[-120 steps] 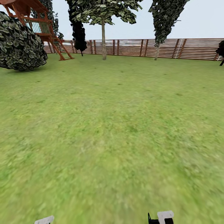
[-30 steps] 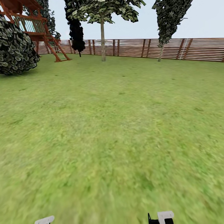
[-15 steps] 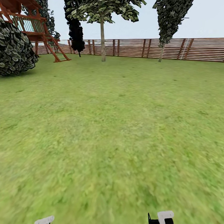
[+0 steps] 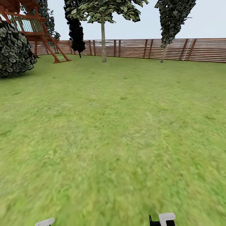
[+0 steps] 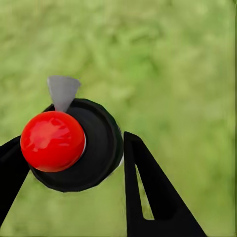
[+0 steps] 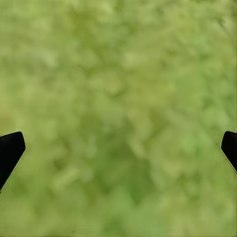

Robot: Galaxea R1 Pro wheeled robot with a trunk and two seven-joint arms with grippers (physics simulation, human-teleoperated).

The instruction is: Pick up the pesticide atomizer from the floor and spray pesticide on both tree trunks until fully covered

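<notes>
My left hand (image 5: 74, 163) grips the pesticide atomizer (image 5: 74, 145) between its fingers; my right hand (image 6: 118, 148) hangs wide over lawn (image 4: 113, 125).

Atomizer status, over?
Left gripper shut on atomizer. Right gripper open, over lawn. Pale tree trunk far ahead by fence; open grass between.
</notes>
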